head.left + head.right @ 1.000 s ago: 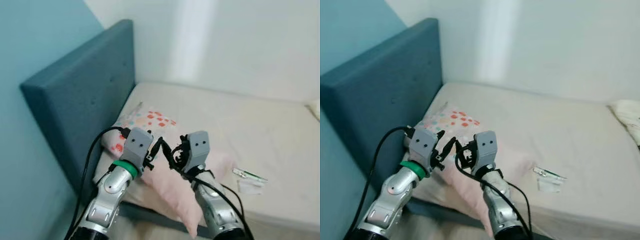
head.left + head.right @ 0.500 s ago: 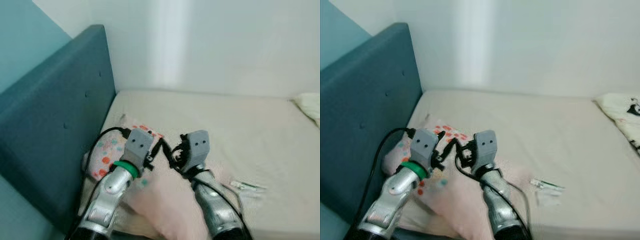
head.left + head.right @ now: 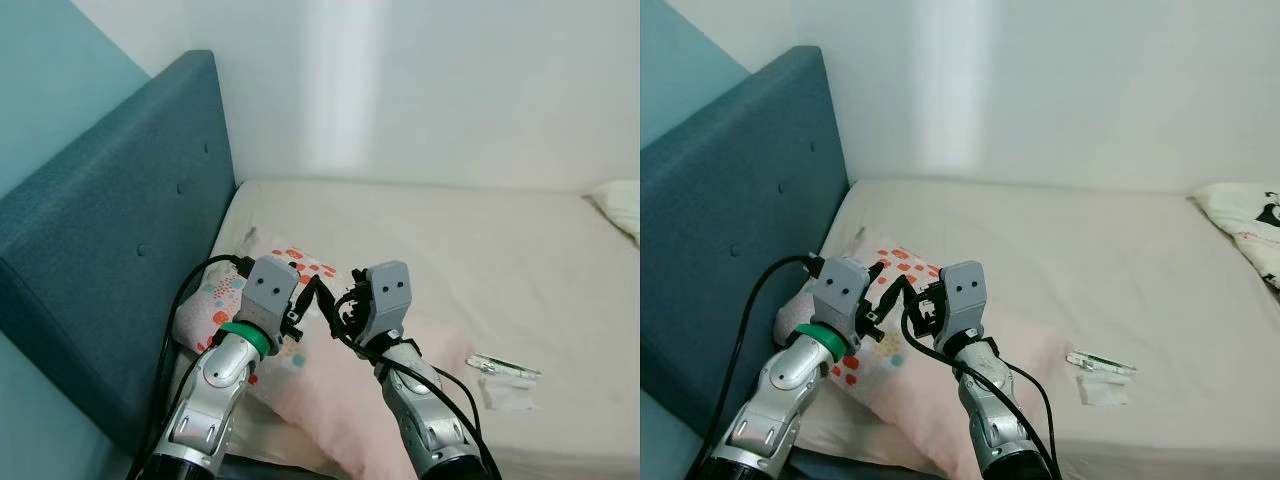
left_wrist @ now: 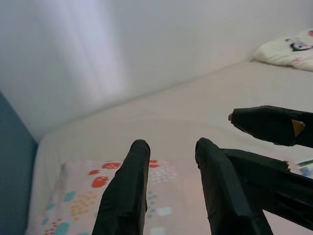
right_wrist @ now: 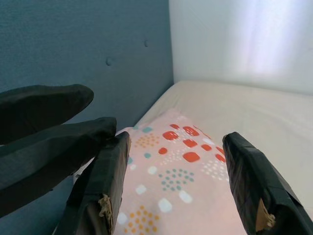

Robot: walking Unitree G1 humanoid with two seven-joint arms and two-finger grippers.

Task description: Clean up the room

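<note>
A pink pillow [image 3: 312,388] with red and teal spots lies on the near left corner of the bed, beside the blue headboard [image 3: 110,250]. Both grippers hover just above it, side by side, with their fingertips pointing toward each other. My left gripper [image 3: 312,292] is open, and its two black fingers [image 4: 128,191] have nothing between them. My right gripper [image 3: 346,302] is open wider, and the spotted end of the pillow [image 5: 176,161] shows through the gap. In each wrist view the other gripper's fingers show at the side.
The beige mattress [image 3: 450,240] stretches to the right against a white wall. A small green-and-white packet [image 3: 505,367] and a white scrap [image 3: 507,395] lie near the front edge. A white printed pillow [image 3: 1248,225] sits at the far right.
The camera has swung right and up, so more of the mattress and the far pillow show. Both arms have shifted a little but are still over the pink pillow.
</note>
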